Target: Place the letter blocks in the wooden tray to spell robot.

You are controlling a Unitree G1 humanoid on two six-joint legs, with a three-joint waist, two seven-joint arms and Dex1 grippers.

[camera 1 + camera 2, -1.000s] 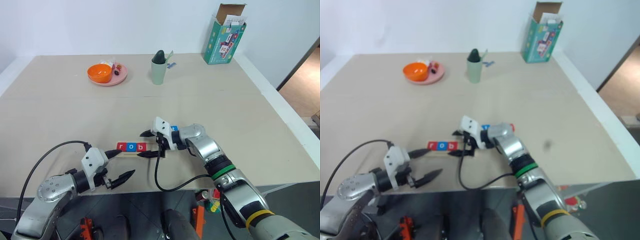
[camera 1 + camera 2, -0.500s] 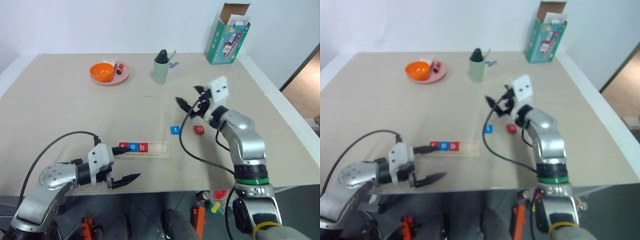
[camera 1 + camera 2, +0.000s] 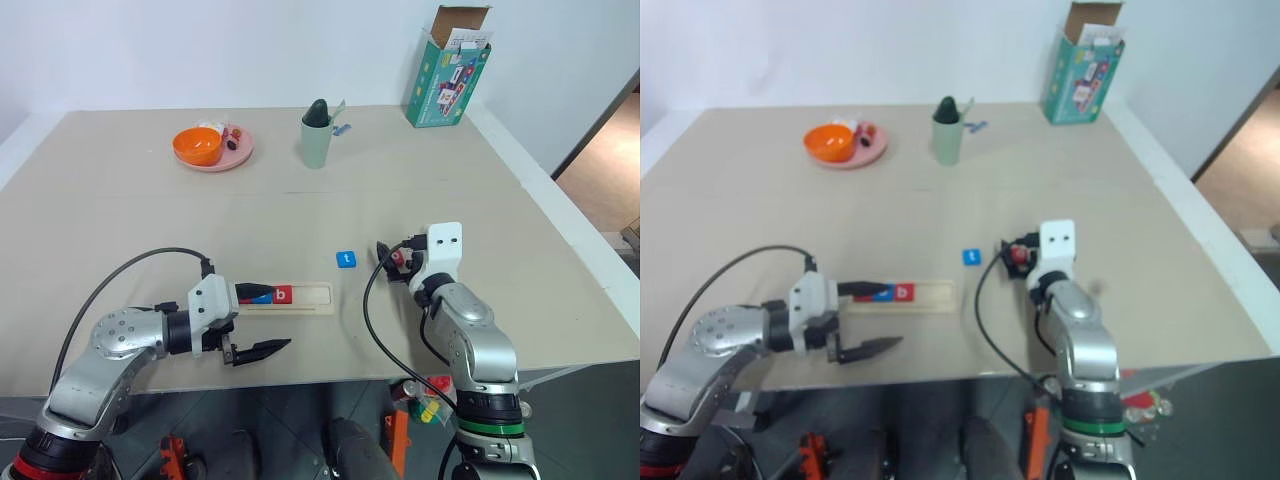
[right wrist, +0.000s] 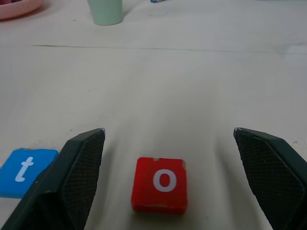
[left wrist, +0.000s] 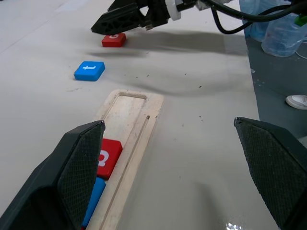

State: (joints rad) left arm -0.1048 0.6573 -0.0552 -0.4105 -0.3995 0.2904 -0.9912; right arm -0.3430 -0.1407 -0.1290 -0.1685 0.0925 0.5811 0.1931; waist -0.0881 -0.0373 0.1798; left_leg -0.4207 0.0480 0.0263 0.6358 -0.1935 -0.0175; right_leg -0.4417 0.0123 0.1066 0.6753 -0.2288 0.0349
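Note:
The wooden tray [image 3: 308, 297] lies near the table's front edge. Its left part holds letter blocks: a red b [image 3: 283, 294] with a blue one [image 3: 263, 295] beside it, and the tray's left end is hidden behind my left gripper's finger. My left gripper [image 3: 270, 319] is open and points across the tray's left end. A blue t [image 3: 346, 259] lies loose to the right of the tray. A red o [image 4: 160, 183] lies flat on the table between the fingers of my open right gripper [image 3: 393, 258], which hovers low over it.
A pink plate [image 3: 238, 156] with an orange bowl and a green cup [image 3: 317, 138] stand at the back. A teal carton [image 3: 448, 70] stands at the back right. The table's front edge runs just on the near side of my left gripper.
My right gripper left the tray's right end, swung up and to the right, and came down over the red o. My left gripper shifted slightly toward the tray.

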